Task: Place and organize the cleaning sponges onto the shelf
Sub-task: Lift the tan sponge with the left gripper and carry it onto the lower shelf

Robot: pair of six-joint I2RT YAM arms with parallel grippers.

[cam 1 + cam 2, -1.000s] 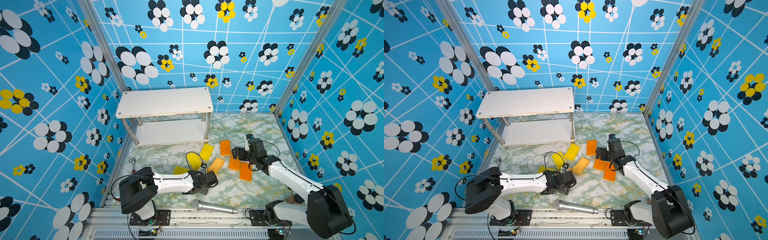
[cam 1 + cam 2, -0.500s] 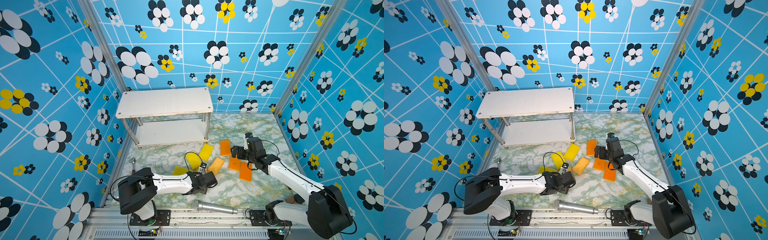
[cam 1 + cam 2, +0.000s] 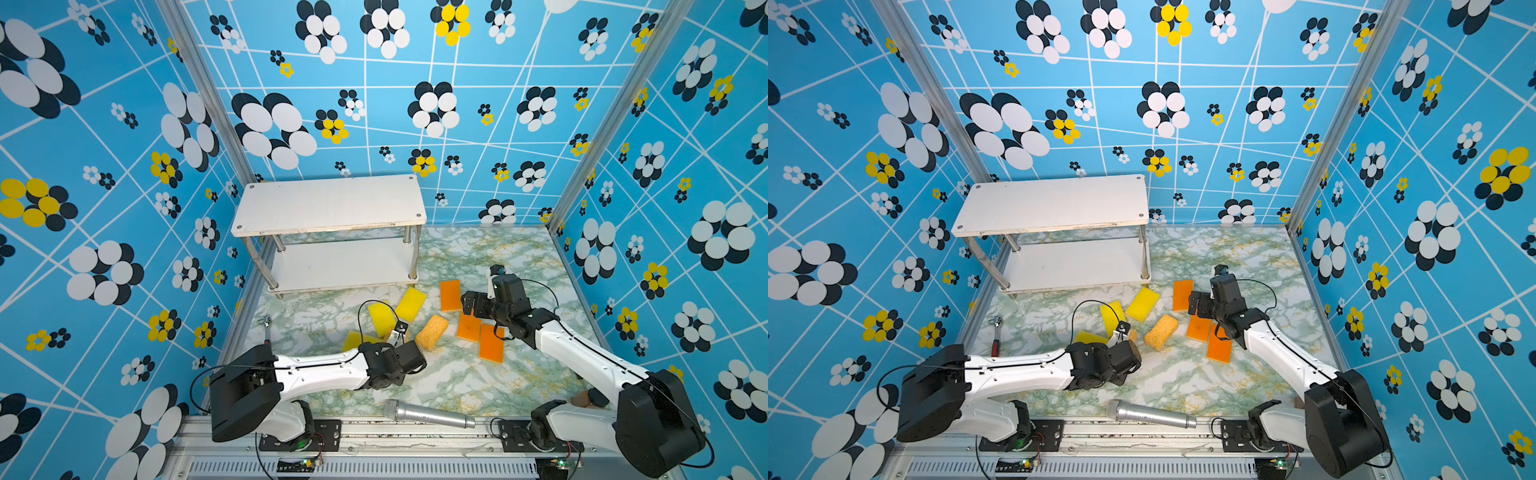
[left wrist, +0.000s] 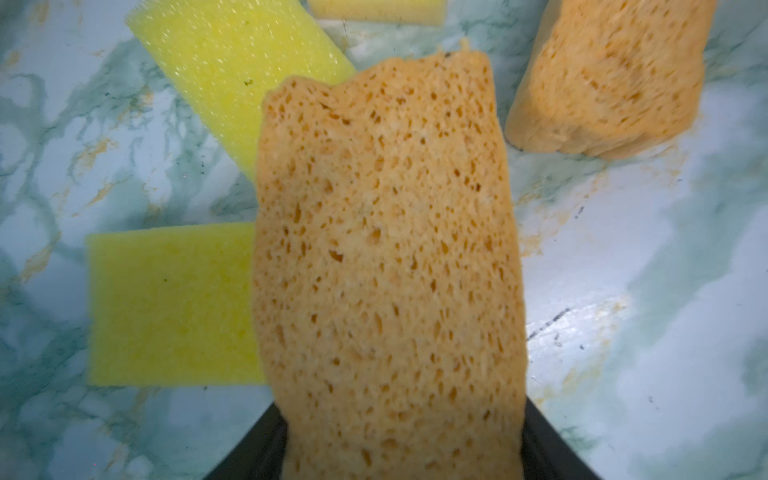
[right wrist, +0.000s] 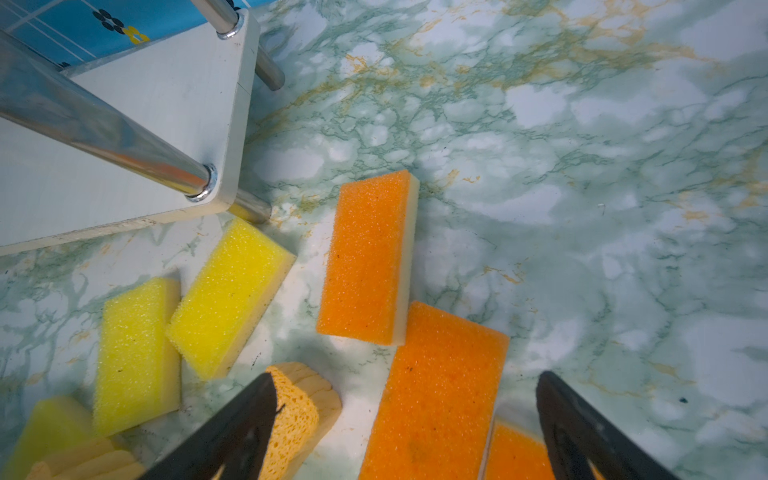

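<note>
Marble tabletop (image 3: 457, 382) carrying cleaning sponges (image 3: 411, 303) scattered before shelf (image 3: 332, 203). Left gripper (image 4: 403, 440) clamping porous tan sponge (image 4: 386, 270) out from shelf's front edge. Right gripper (image 5: 405, 378) hanging wide-jawed over orange sponge (image 5: 436, 395) near shelf's front corner.

Probably a robot lab test cell, blue flower-print walls (image 3: 519, 54), marble-print floor (image 3: 498, 257), aluminium corner posts (image 3: 208, 95)

The marbled tabletop (image 3: 478, 382) carries the 2-tier shelf (image 3: 332, 203) at its back left. In front lie 3 yellow sponges (image 3: 411, 304), 3 orange sponges (image 3: 468, 327), 1 porous tan sponge (image 3: 432, 331), a microphone (image 3: 428, 414) and a small hand tool (image 3: 266, 322).
</note>
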